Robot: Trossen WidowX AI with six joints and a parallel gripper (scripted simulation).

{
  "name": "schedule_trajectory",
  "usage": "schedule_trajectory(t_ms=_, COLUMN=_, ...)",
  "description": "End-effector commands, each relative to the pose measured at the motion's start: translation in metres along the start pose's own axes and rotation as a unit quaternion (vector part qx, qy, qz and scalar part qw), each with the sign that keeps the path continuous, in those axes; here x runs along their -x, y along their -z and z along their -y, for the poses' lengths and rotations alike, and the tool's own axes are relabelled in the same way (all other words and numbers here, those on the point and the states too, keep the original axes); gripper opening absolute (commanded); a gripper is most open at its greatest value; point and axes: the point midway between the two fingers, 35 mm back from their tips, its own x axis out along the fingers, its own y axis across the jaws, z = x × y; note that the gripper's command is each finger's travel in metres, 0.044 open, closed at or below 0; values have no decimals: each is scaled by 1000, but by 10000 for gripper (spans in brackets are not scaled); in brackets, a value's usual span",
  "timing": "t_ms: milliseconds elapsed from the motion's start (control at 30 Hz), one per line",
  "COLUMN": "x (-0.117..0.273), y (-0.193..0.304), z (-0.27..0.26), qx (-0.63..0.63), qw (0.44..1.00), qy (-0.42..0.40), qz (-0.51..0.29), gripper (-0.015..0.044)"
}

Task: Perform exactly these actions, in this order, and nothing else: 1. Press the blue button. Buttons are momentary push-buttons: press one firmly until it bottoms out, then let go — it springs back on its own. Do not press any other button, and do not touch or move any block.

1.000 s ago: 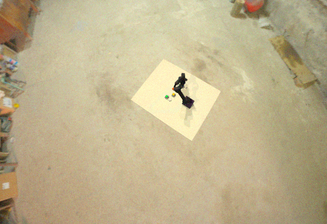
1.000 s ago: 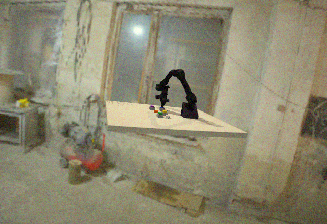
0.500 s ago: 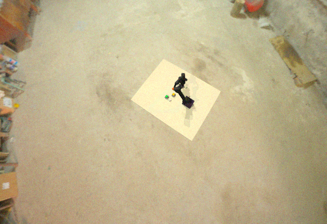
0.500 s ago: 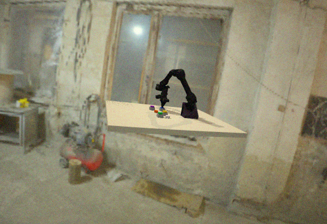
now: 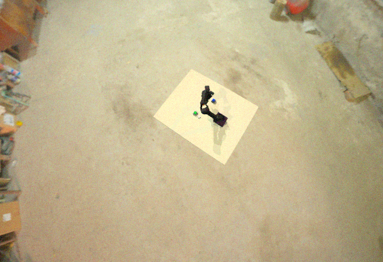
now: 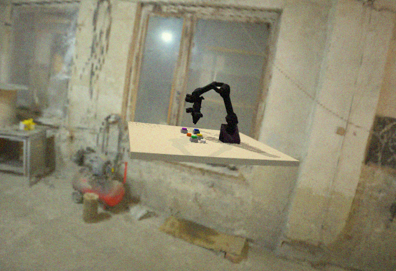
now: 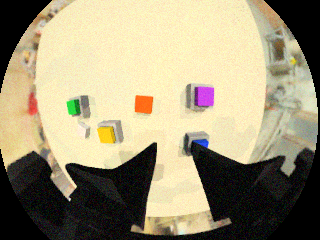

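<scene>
Beneath pointed black hand (image 7: 174, 148), square blue button (image 7: 199, 143).

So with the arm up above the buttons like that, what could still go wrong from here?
The gripper hangs above the table with its jaws open, and the blue button sits right at one fingertip. If it descends again, the spread jaws could catch the button's housing or straddle it. A sideways drift could bring it over the purple button or the orange block, which must stay untouched.

Peeling plaster walls (image 6: 319, 70), large window (image 6: 201, 66), dusty concrete floor (image 5: 123, 191)
</scene>
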Motion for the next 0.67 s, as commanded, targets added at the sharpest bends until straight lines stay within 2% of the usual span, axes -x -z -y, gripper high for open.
schedule_trajectory(t_ms=0, x=18, y=-25, z=-59, qx=4, qw=1000, qy=9, qz=6, gripper=283)
schedule_trajectory(t_ms=167, x=33, y=-34, z=-154, qx=5, qw=1000, qy=6, qz=10, gripper=400)
schedule_trajectory(t_ms=433, x=48, y=13, z=-297, qx=12, qw=1000, qy=-28, qz=3, gripper=400)
schedule_trajectory(t_ms=633, x=49, y=20, z=-308, qx=12, qw=999, qy=-32, qz=1, gripper=400)
